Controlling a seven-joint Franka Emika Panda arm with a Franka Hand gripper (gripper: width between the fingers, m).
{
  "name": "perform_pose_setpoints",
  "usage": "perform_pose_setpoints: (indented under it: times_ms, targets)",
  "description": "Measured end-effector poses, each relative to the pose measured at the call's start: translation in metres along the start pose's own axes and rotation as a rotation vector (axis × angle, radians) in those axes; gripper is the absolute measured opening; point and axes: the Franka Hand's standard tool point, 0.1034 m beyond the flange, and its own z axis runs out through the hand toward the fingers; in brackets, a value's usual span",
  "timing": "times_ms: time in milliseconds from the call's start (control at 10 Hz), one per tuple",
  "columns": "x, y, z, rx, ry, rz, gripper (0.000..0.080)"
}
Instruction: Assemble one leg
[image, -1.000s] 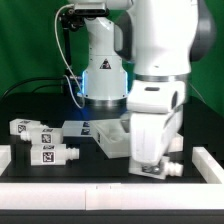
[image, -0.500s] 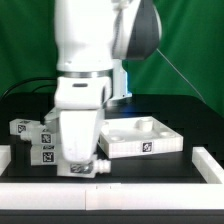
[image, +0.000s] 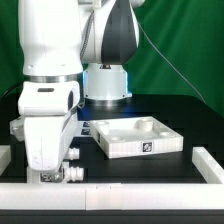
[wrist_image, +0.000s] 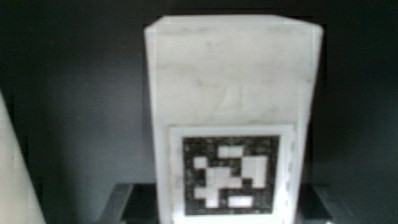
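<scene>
One leg (wrist_image: 228, 110) fills the wrist view close under the gripper (image: 58, 174), its long axis running lengthwise through the frame and its tag (wrist_image: 230, 172) facing the camera. In the exterior view the gripper sits low at the table's left front, with the panel (image: 140, 136) well apart to the right. The fingers are closed on the leg.

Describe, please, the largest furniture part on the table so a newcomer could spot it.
On the black table, near the robot's base, toward the exterior view's right, lies a wide flat white panel. Unlike the stubby tagged leg, it is broad and low, with round corner sockets and a tag on its front edge.
</scene>
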Motion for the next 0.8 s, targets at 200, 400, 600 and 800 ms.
perform_pose_setpoints:
  times_ms: [200, 400, 600, 800]
  targets:
    - [0.0, 0.0, 0.001, 0.001, 0.0, 0.001, 0.0472]
    - [0.002, 0.0, -0.002, -0.006, 0.0, 0.028, 0.0608]
    - [0.016, -0.011, -0.034, -0.065, -0.004, 0.198, 0.0638]
    - [0.034, -0.031, -0.055, -0.073, -0.003, 0.377, 0.0647]
